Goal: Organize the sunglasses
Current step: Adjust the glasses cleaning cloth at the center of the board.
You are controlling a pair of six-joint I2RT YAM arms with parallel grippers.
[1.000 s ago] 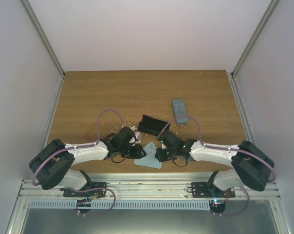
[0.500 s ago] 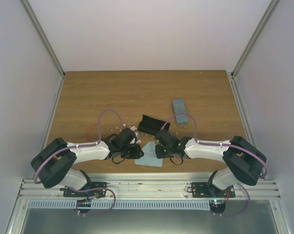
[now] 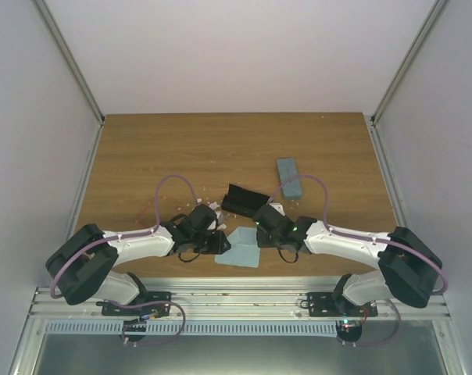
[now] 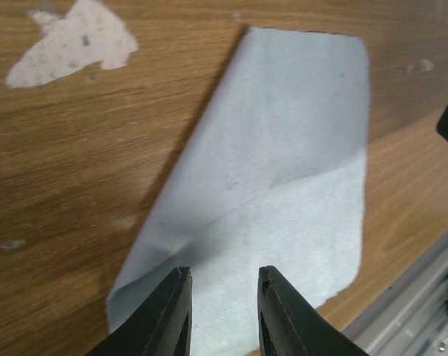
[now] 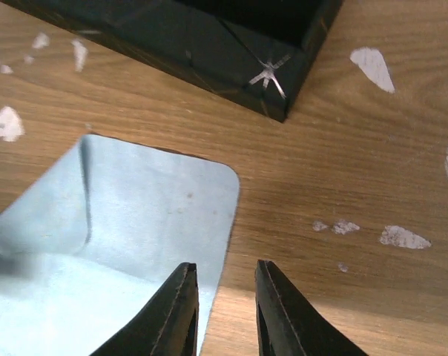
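Note:
The sunglasses are not in view in any frame. A light blue cloth point(image 3: 240, 248) lies folded over itself on the wooden table near the front edge. My left gripper point(image 3: 218, 244) hovers at its left side. In the left wrist view its jaws point(image 4: 222, 276) stand apart over the cloth point(image 4: 283, 148), gripping nothing. My right gripper point(image 3: 259, 232) is at the cloth's right edge. It is open point(image 5: 225, 268) above the cloth's rounded corner point(image 5: 135, 222). An open black case point(image 3: 244, 201) sits just behind the cloth.
A grey-blue oblong case point(image 3: 289, 178) lies at the back right of the black case point(image 5: 209, 37). The metal rail point(image 3: 236, 301) runs along the table's near edge, close below the cloth. White scuff marks dot the wood point(image 5: 372, 68).
My right gripper's jaws have widened and let go of the cloth, which now lies flatter, folded over. The right arm has shifted slightly back and right. The left gripper has barely moved.

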